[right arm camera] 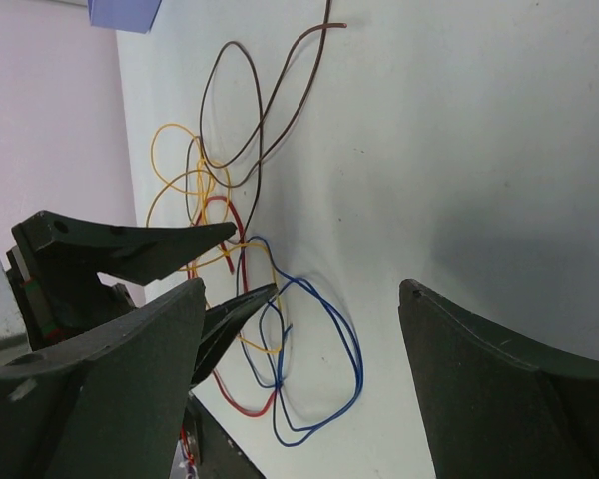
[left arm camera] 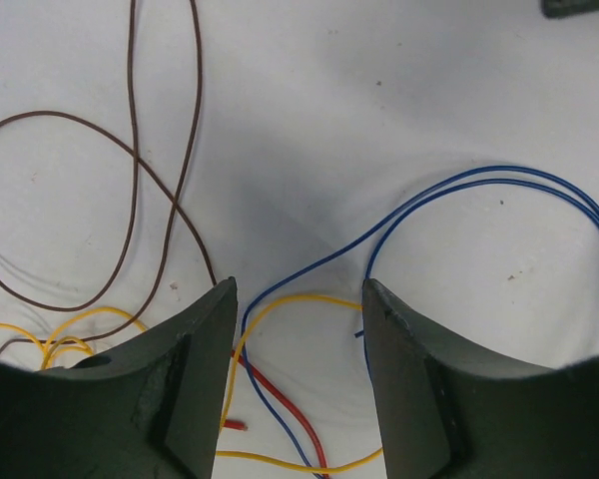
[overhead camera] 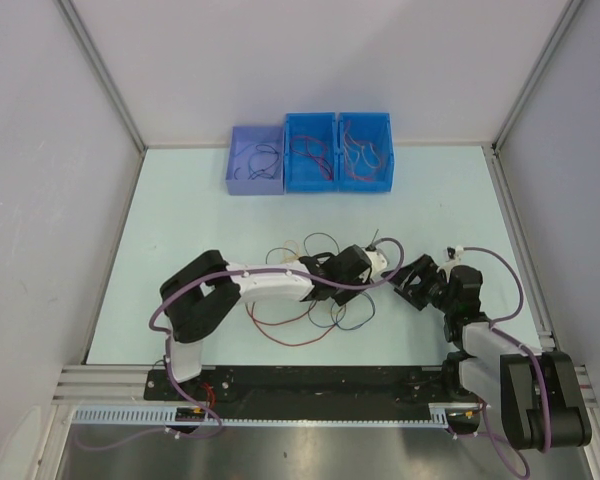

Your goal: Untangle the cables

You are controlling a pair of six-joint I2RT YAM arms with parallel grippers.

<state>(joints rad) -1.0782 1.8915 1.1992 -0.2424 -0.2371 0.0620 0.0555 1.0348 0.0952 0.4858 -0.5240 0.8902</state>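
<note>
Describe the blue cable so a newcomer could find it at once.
On the pale table, find the loose tangle of cables under the left gripper. The blue cable loops out of it toward the right arm. It is the only blue strand, running as two parallel lines, among brown, yellow and red ones.

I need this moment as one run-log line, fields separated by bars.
left gripper: open, blue cable between jaws | right gripper: open, empty | cables: tangled on table

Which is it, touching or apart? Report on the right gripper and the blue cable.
Apart. The right wrist view shows the blue cable lying between the spread fingers of the right gripper, a visible gap on each side.
</note>
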